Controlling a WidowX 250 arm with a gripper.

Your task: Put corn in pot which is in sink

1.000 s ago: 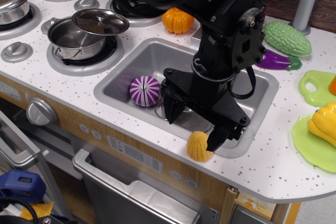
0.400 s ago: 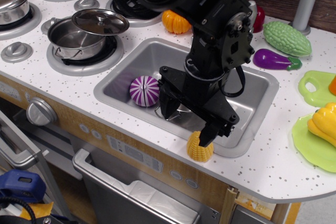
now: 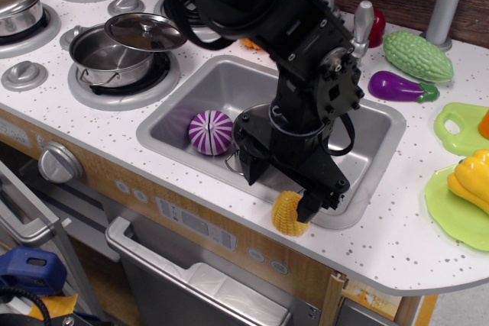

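Observation:
The yellow corn [image 3: 287, 214] stands on the white counter at the sink's front rim. My black gripper [image 3: 284, 185] hangs low over that rim with its jaws apart. One finger [image 3: 316, 201] touches or overlaps the corn's upper right side; the other finger [image 3: 254, 164] is down inside the sink [image 3: 200, 84]. The corn is not between closed jaws. The small steel pot is almost wholly hidden behind the gripper; only a wire loop handle [image 3: 231, 164] and parts of its steel side and rim show.
A purple and white striped ball [image 3: 210, 132] lies in the sink's left part. A wider steel pot with a tilted lid [image 3: 122, 50] sits on the stove. An eggplant [image 3: 402, 87], green gourd [image 3: 418, 55] and yellow pepper [image 3: 471, 178] lie to the right.
The gripper has shifted a little left and come down, so one finger now sits against the corn's top. The corn has stayed in place.

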